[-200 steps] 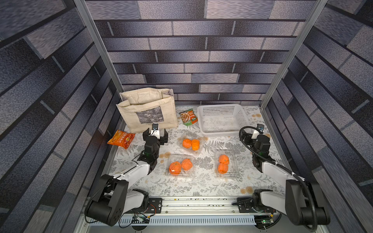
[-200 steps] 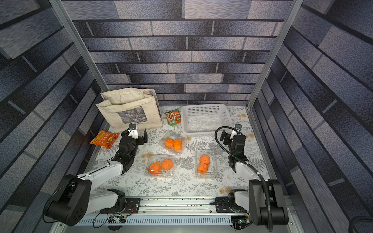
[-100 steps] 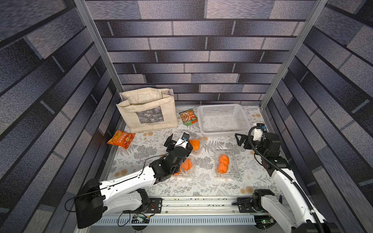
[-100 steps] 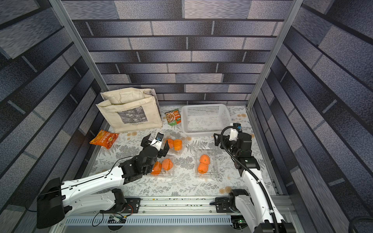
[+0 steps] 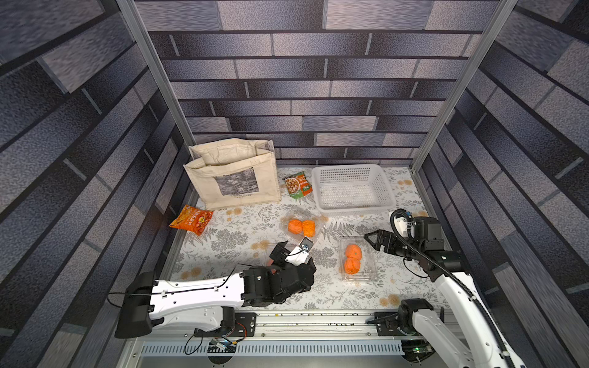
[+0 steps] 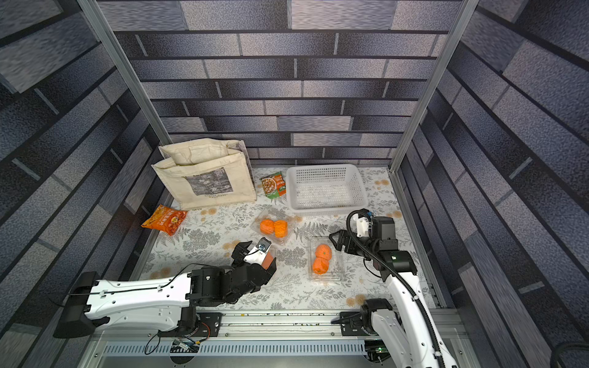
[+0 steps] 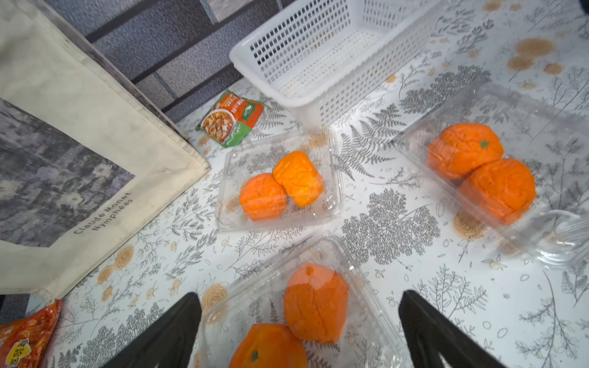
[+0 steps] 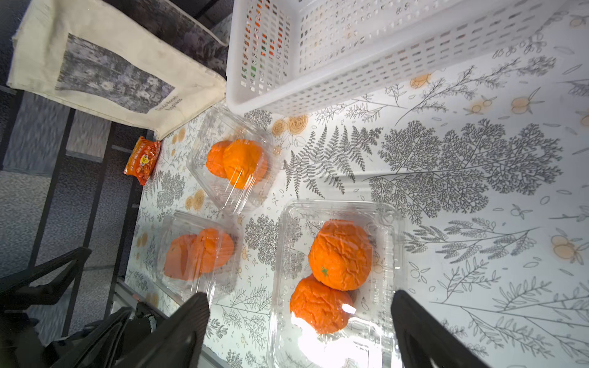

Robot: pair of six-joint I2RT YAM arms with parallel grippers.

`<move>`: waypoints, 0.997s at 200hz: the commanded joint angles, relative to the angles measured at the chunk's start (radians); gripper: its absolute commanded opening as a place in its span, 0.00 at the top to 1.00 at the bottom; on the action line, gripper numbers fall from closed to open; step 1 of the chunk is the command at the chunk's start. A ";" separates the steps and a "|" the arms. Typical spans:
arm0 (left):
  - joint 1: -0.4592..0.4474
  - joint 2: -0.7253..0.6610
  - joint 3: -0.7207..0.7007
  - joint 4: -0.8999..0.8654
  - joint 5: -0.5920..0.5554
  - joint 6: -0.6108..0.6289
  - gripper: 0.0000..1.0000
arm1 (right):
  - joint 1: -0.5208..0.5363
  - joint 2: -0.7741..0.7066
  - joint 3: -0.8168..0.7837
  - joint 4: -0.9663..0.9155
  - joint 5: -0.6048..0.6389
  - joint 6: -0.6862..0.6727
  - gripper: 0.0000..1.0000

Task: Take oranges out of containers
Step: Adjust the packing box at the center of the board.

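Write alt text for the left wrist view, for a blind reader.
The open left gripper hovers over a clear plastic clamshell box holding two lumpy oranges. Beyond lie two more filled boxes, a white perforated basket and a beige cloth bag.

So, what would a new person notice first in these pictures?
The bright oranges, two in each of three clear containers at the middle of the flowered table. Behind them stand a white basket on the right and a beige cloth bag on the left. The left hand and right hand, both open, hover by containers.
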 commanded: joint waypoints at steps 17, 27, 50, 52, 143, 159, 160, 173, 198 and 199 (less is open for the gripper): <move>-0.005 0.054 -0.028 -0.008 0.074 -0.160 0.00 | 0.082 0.005 0.032 -0.115 0.156 0.048 0.09; -0.004 0.056 -0.046 0.026 0.072 -0.175 0.00 | 0.122 -0.003 0.030 -0.120 0.216 0.065 0.09; 0.012 0.069 -0.075 0.073 0.085 -0.192 0.00 | 0.248 0.007 0.030 -0.139 0.347 0.101 0.10; 0.014 0.071 -0.075 0.073 0.083 -0.194 0.00 | 0.261 0.010 0.029 -0.140 0.360 0.105 0.10; 0.050 0.157 -0.060 0.103 0.101 -0.125 0.00 | 0.548 0.046 -0.050 -0.060 0.653 0.236 0.07; 0.061 0.193 -0.051 0.092 0.110 -0.123 0.00 | 0.548 0.035 -0.066 -0.041 0.662 0.232 0.06; 0.061 0.195 -0.050 0.090 0.110 -0.123 0.00 | 0.547 0.034 -0.067 -0.039 0.662 0.232 0.06; 0.081 0.218 -0.039 0.060 0.119 -0.140 0.00 | 0.548 0.039 -0.065 -0.038 0.659 0.225 0.06; 0.128 0.234 -0.049 0.034 0.148 -0.164 0.00 | 0.548 0.070 -0.071 -0.026 0.651 0.197 0.03; 0.130 0.233 -0.050 0.034 0.149 -0.164 0.00 | 0.547 0.071 -0.072 -0.025 0.650 0.196 0.03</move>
